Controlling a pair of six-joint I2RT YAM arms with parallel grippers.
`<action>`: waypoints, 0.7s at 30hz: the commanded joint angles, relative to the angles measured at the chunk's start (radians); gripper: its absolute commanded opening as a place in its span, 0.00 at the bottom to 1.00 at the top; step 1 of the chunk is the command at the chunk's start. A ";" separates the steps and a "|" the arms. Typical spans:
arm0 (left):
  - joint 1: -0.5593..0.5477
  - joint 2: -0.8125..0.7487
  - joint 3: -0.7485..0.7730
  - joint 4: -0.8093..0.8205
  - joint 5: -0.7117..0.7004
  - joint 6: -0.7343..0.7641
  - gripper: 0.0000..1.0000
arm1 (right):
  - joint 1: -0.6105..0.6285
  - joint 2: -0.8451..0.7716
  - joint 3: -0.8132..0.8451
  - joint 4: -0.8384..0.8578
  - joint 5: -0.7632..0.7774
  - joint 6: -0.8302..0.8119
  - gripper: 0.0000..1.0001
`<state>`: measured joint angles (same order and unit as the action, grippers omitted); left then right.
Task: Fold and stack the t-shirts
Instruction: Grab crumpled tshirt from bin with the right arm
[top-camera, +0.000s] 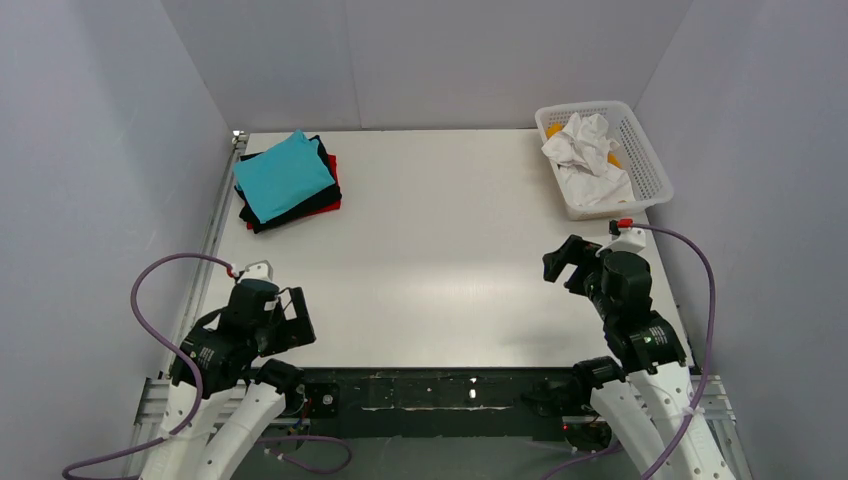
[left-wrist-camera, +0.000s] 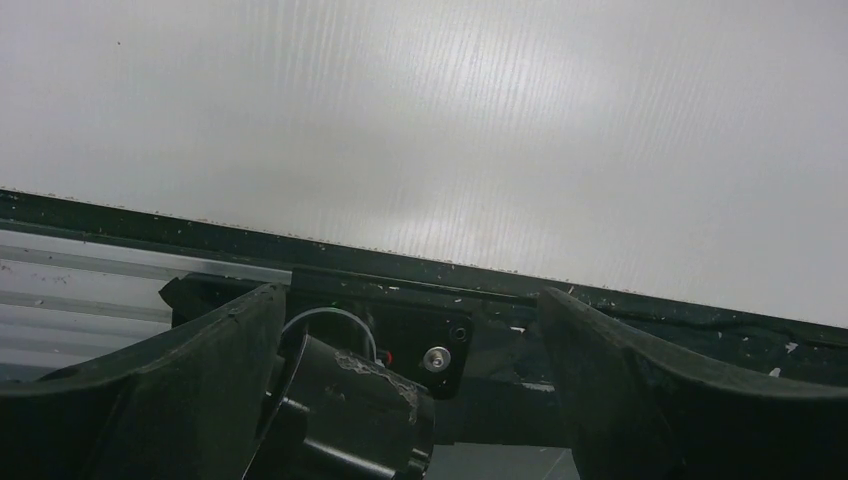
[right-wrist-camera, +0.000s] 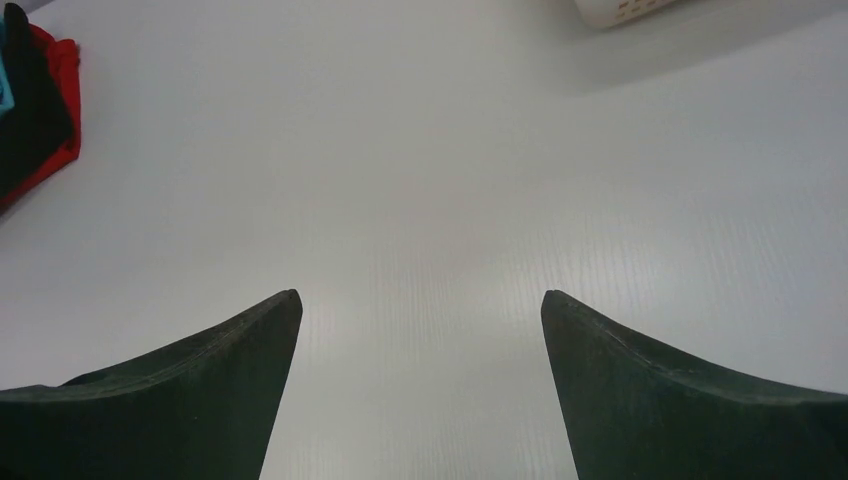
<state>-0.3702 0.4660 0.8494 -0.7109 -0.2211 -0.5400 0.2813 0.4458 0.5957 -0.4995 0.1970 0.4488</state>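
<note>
White shirt (top-camera: 590, 152) crumpled in basket (top-camera: 655, 185)

Folded shirts (top-camera: 285, 178) are stacked far left. The left gripper (top-camera: 290, 320) and right gripper (top-camera: 563, 262) are held spread, empty. If a tangled fold is pinched, the orange shirt (top-camera: 553, 130) or basket may be dragged along.

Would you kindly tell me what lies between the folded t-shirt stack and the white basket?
Nothing but bare white tabletop; the top external view shows the stretch from the t-shirt stack to the basket unoccupied.

High view looks down; wrist views (apparently low) share table (top-camera: 430, 250).
</note>
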 joint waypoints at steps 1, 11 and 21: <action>-0.001 0.027 0.016 -0.068 0.002 -0.040 0.98 | -0.005 0.062 0.104 0.033 0.045 0.084 0.98; -0.001 0.056 -0.027 0.023 -0.032 -0.127 0.98 | -0.015 0.505 0.489 0.136 0.112 0.024 0.98; -0.001 0.133 -0.031 0.062 -0.096 -0.148 0.98 | -0.329 1.176 1.141 -0.055 -0.110 0.033 0.95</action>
<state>-0.3702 0.5617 0.8318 -0.6144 -0.2665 -0.6762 0.0727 1.4231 1.5330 -0.4625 0.2138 0.4686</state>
